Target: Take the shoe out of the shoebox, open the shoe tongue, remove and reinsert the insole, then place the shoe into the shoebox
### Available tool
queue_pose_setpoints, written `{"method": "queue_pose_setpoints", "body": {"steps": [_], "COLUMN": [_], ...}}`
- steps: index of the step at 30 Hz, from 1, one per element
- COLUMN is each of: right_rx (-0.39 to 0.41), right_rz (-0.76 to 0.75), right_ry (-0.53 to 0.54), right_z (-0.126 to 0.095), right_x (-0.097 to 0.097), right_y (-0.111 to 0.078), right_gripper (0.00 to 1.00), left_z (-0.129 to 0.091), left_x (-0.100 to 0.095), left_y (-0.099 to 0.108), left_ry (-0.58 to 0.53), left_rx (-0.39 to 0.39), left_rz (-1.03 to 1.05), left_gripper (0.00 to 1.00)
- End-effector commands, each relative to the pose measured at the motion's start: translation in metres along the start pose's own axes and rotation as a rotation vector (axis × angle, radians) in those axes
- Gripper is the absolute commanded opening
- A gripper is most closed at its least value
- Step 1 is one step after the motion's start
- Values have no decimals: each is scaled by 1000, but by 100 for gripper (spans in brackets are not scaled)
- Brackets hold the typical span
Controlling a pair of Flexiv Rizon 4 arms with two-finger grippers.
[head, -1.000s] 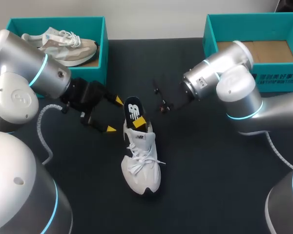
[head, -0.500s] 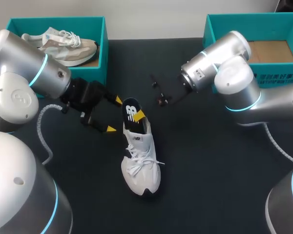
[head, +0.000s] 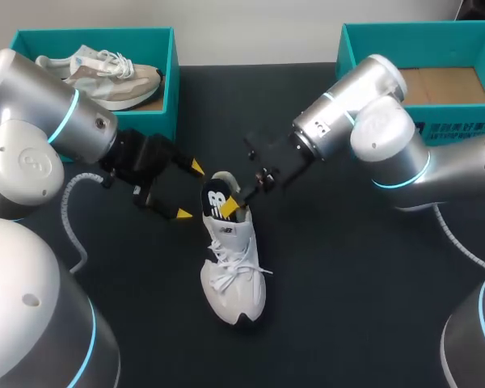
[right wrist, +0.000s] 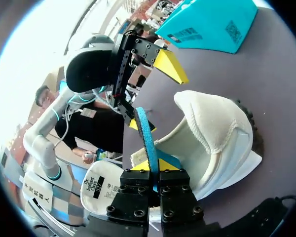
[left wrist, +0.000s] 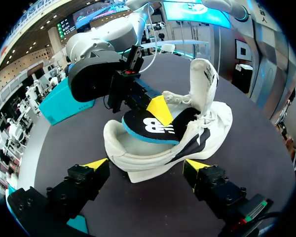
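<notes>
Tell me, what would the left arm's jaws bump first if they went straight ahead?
Probably the heel of the white shoe, lying straight ahead of them; the black insole sits farther in.

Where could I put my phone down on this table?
The widest bare table lies right of the white shoe, toward the near edge. Another strip runs between the left shoebox and right shoebox. It is crowded at the shoe's heel, where the open left gripper and the right gripper, shut on the insole, meet.

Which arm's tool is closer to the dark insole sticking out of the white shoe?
Right. The right tool pinches the insole between its fingers; the left tool stands open beside the heel of the shoe, touching nothing.
</notes>
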State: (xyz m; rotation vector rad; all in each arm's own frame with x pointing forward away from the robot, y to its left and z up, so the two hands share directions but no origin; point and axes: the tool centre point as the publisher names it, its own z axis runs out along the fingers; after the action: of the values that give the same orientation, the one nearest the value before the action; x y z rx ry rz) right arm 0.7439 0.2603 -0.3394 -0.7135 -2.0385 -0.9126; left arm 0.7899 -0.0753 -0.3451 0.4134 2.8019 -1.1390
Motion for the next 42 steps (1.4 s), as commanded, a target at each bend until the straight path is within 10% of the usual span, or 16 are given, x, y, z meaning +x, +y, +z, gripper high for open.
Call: {"method": "queue_pose_setpoints", "body": {"steps": [1,18,21,25,33,38,42], "right_rx": [-22,-42,-26,-5,29,56,55], "right_rz": [-14,-77,-78,-68,-33,-17,6], "right_ry": [-20,-34,-34,-43,-45,-41,-25], "right_z": [-3,-12,-9,-5,3,1,-6], "right_x": [7,8,8,8,1,1,5], "right_y": [-3,24,19,11,2,5,9], "right_gripper": [0,0,37,39,35,2,0], "left_z": [0,0,0,0,0,0,0], "left_x": [1,1,1,1,1,1,1], "left_y": [0,0,0,0,0,0,0], "left_ry": [0,0,0,0,0,0,0], "left_rx": [-3,-3,-3,-3,-3,-3,-3], "left_rz": [0,0,0,0,0,0,0], "left_gripper": [100,100,100,100,100,100,100]}}
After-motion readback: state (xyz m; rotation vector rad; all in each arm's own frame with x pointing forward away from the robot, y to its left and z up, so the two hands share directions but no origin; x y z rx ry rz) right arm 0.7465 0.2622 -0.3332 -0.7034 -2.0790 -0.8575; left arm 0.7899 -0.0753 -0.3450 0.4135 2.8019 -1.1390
